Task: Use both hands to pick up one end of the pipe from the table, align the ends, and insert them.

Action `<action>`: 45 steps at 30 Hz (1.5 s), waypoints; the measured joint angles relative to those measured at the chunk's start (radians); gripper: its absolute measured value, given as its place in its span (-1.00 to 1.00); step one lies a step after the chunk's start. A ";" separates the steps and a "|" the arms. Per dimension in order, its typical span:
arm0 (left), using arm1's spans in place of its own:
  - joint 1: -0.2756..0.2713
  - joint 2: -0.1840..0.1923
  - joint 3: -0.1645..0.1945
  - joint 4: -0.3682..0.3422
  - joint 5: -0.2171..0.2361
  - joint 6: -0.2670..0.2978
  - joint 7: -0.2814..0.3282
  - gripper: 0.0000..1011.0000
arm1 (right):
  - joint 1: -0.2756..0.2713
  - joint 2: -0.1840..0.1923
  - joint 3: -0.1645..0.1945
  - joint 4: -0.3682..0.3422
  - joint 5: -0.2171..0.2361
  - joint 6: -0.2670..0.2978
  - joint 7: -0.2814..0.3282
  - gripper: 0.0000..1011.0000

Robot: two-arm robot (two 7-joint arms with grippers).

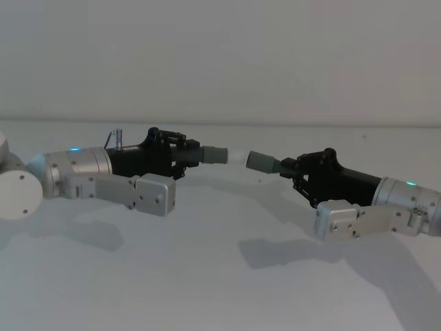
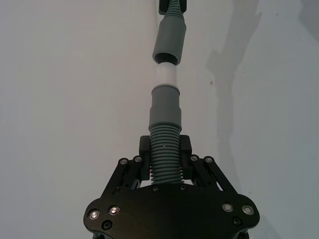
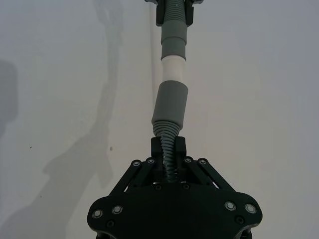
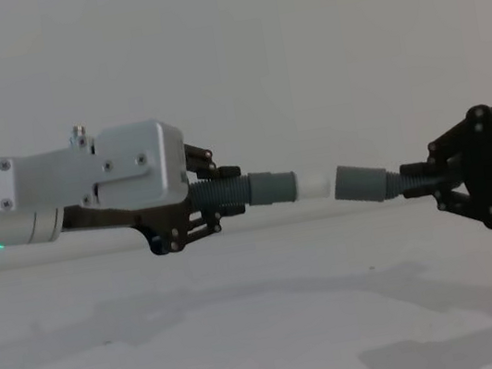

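Mid-frame in the chest view, the left gripper [image 4: 220, 200] comes in from the left edge clamped on the tipped cuff [image 4: 273, 187]. The right gripper [image 4: 421, 177] comes in from the right edge clamped on the sleeve [image 4: 360, 182]. Tip and sleeve mouth meet at centre, above the table [image 4: 269, 331].

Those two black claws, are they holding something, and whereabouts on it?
Yes. The left gripper clamps the dark grey ribbed hose just behind its white-tipped cuff; the right gripper clamps the ribbing behind the plain open sleeve.

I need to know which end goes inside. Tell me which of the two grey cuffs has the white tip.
The smooth grey cuff with the narrow white tip in the left claw; the right claw holds a plain open grey sleeve.
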 joint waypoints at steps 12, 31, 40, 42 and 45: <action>0.000 0.000 0.000 0.000 0.000 0.000 0.000 -0.36 | 0.004 -0.001 -0.012 -0.011 0.001 0.029 0.006 -0.75; 0.000 0.000 0.000 0.000 0.000 0.000 0.000 -0.36 | 0.012 0.004 -0.028 -0.024 0.000 0.053 0.016 -0.75; 0.000 0.000 0.000 0.000 0.000 0.000 0.000 -0.36 | 0.019 0.000 -0.035 -0.021 -0.001 0.059 0.018 -0.75; 0.000 0.000 0.000 0.000 0.000 0.000 0.000 -0.36 | 0.022 -0.001 -0.036 -0.019 -0.001 0.060 0.018 -0.75; 0.000 0.000 0.000 0.000 0.000 0.000 0.000 -0.36 | 0.024 -0.003 -0.037 -0.017 -0.001 0.061 0.018 -0.75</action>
